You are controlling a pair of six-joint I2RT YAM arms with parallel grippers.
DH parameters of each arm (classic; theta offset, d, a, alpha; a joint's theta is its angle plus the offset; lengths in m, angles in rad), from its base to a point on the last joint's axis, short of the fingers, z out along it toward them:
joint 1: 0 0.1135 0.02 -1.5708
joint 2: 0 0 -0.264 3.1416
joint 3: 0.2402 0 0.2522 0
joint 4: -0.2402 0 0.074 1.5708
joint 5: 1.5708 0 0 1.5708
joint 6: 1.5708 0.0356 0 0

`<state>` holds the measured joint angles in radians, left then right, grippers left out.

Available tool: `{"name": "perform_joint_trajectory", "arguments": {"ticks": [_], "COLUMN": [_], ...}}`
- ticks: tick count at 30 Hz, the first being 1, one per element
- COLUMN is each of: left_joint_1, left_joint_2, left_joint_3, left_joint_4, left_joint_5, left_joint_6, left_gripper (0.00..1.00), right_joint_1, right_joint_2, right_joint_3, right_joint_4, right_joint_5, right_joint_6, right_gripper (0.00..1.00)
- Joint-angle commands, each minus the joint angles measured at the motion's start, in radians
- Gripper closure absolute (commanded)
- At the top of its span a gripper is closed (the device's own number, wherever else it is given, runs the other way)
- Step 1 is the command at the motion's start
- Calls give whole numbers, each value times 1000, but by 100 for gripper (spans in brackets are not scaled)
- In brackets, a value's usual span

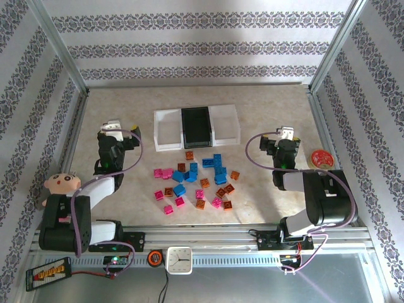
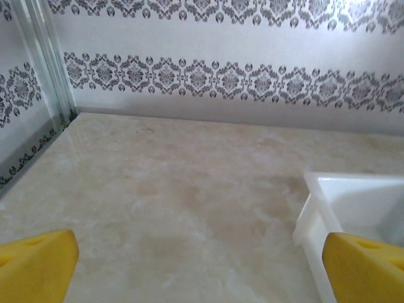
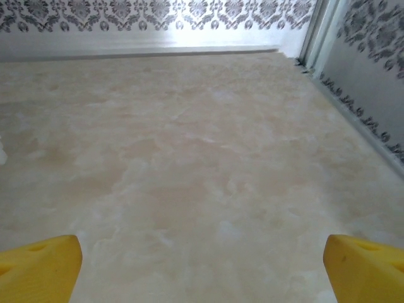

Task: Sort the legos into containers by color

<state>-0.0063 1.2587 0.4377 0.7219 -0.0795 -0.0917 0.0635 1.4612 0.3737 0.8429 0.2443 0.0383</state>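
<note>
Legos [image 1: 180,189] lie scattered on the bench [image 1: 126,101] in a loose patch between the two arms, on the near side of the containers [image 1: 165,129]. Pink ones sit mostly toward the left of the patch, blue ones cluster in the middle, and orange-brown ones are spread through the centre and right. None of them is inside a bin. The containers stand in a row toward the far wall, a white bin at each end and a black one between.

The left fingers [image 2: 38,268] are spread wide apart with nothing between them, hanging over bare bench to the left of the row; in the left wrist view the corner of the nearest white bin [image 2: 353,202] shows just ahead on the right. The right fingers [image 3: 38,268] are likewise wide open and hold nothing, over bare bench to the right of the row.

A round red-orange disc [image 1: 321,157] lies beside the right arm. A doll [image 1: 61,184] leans by the left arm, and a white clock [image 1: 179,259] sits at the near rail.
</note>
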Motion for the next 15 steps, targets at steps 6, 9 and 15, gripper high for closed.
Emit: {"name": "perform_joint_trajectory", "arguments": {"ticks": [6, 9, 15], "left_joint_1": [7, 25, 75], "left_joint_2": [-83, -133, -194], "left_joint_3": [-60, -115, -65], "left_joint_4": [139, 146, -8], "left_joint_5": [-13, -55, 132], "left_joint_6": [-394, -648, -785], "left_gripper": [1, 1, 1], "right_joint_1": [167, 166, 86], "right_joint_2": [-143, -143, -176], "right_joint_3": [134, 189, 241], "right_joint_4": [-199, -382, -601], "right_joint_5": [497, 588, 85], "right_joint_6": [58, 370, 495], "right_gripper": [2, 2, 2]}}
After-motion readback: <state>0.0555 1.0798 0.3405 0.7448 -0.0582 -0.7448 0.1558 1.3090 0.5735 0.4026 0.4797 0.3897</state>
